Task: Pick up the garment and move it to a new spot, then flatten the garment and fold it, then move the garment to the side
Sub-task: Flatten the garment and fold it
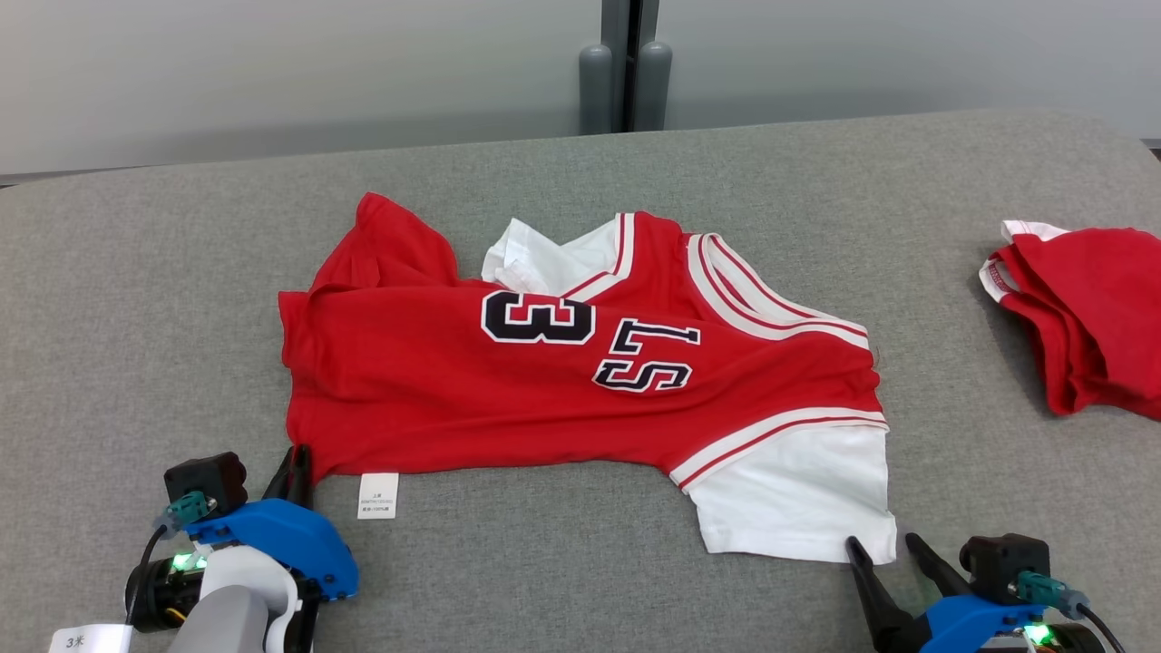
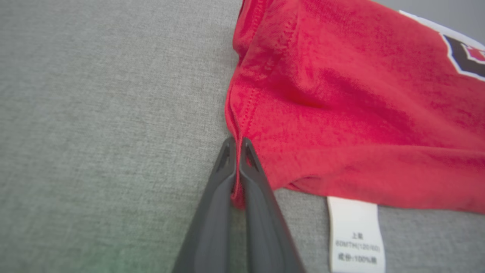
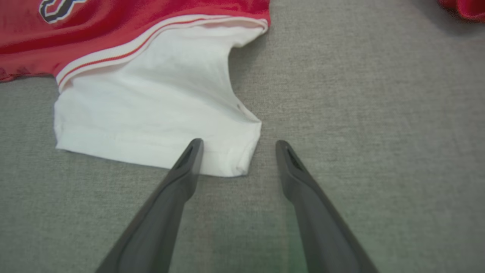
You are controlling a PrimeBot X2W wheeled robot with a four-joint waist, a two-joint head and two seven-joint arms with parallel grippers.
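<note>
Surface: grey fabric table top (image 1: 580, 163) runs the full width, with a pale wall (image 1: 272, 73) behind it and two dark rounded posts (image 1: 626, 82) at the far edge.
Task item: the red garment (image 1: 508, 399) lies spread at the middle of the table with its printed side up. It is wrinkled, and its collar end points right.
Sleeve: the white sleeve (image 1: 798, 494) lies flat at the near right of the garment, below a red-and-white striped band.
Tag: a white care label (image 1: 377, 495) sticks out from the near edge, just right of the near-left corner.
Left pincer: the left gripper (image 1: 297, 462) is at the garment's near-left corner. Its fingers are pressed together with a fold of red hem pinched between them.
Right pincer: the right gripper (image 1: 882, 542) is at the sleeve's near-right corner with its fingers spread wide and nothing held. One finger is over the white hem and the other over bare table. I cannot tell whether either touches.
Other: a second red garment (image 1: 1088, 317) lies bunched at the far right, well apart.
</note>
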